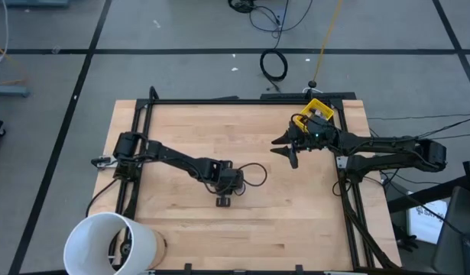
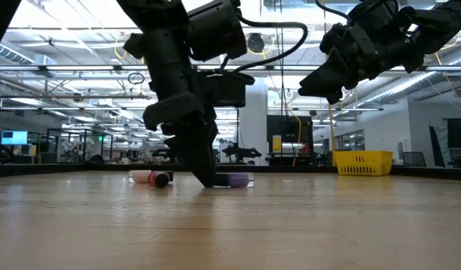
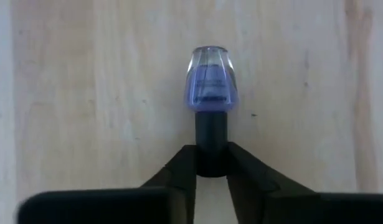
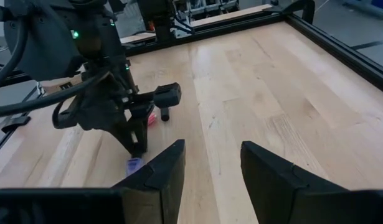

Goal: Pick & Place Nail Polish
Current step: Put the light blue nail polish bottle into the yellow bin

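The left claw (image 3: 211,163) pinches the dark cap of the small purple glass nail polish bottle (image 3: 210,81) lying on the wooden tabletop (image 3: 85,93); the grip looks shallow, so lift slowly. The right claw (image 4: 211,165) hovers half open.

Two matte black jointed arms of boxy segments, the left arm (image 1: 170,158) and the right arm (image 1: 387,149), each trail looping black cables (one curls beside the left wrist). Each ends in two flat, wedge-shaped black fingers (image 4: 163,171). A small green light (image 4: 73,35) glows on the left wrist housing.
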Controlling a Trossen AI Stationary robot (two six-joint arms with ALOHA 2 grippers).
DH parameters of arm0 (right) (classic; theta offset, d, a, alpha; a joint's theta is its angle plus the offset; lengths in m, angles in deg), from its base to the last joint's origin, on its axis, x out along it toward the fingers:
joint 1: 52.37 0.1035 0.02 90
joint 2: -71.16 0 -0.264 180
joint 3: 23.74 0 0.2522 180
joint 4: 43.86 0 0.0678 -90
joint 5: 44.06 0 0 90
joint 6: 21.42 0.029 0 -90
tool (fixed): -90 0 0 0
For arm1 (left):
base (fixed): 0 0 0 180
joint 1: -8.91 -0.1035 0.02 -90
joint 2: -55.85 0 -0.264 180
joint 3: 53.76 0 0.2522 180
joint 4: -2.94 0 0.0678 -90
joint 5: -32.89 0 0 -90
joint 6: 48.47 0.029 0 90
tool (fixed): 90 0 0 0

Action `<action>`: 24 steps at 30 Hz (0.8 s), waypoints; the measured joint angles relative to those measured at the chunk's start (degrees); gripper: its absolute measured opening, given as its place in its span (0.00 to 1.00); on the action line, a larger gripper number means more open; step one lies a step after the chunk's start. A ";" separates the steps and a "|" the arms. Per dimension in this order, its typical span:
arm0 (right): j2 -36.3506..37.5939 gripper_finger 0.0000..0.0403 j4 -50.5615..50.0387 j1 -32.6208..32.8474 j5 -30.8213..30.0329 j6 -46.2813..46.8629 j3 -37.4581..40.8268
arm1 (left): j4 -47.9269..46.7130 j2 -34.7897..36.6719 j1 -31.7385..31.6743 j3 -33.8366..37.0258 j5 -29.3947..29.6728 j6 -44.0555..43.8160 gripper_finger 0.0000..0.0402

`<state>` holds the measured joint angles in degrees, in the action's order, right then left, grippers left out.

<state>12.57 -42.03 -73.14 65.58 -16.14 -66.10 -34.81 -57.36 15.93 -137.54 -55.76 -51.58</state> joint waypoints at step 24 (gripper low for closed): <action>-0.13 0.36 -1.44 0.35 -0.16 3.97 0.00 | 2.85 6.99 1.42 -0.52 40.50 19.41 0.10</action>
<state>12.44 -43.47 -72.79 65.42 -12.17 -66.10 -31.96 -50.37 17.35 -138.05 -15.26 -32.17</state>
